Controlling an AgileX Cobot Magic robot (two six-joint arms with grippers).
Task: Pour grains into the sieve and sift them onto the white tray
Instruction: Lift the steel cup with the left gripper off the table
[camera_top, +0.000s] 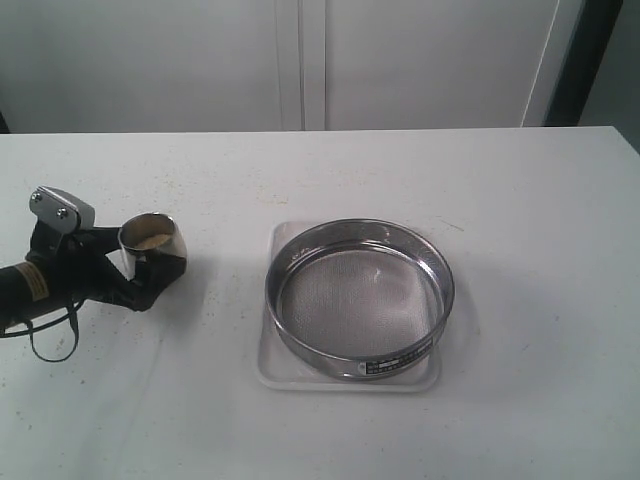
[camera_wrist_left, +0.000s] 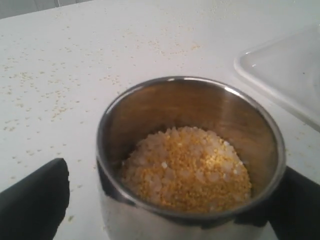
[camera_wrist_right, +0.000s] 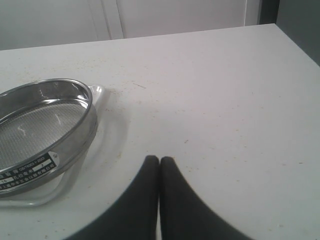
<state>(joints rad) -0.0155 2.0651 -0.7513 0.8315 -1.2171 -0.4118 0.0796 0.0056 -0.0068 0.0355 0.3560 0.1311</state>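
Plainly, the white table (camera_top: 540, 200) fills the exterior view. Right of centre lies the white tray (camera_top: 300, 380), with the sieve (camera_top: 320, 352) standing on it, its mesh bare. At the left edge, the left gripper (camera_top: 150, 270) is spread wide around a small steel cup (camera_top: 152, 240); one of its fingers (camera_wrist_left: 35, 200) shows a gap to the cup's wall. The grains (camera_wrist_left: 187, 172) lie inside that cup. The right gripper (camera_wrist_right: 159, 162), pressed together and holding nothing, hangs over bare table beside the tray.

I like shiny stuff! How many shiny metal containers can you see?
2. A small cup holding grains on the left; a sieve on the white tray in the middle. None seems hidden.
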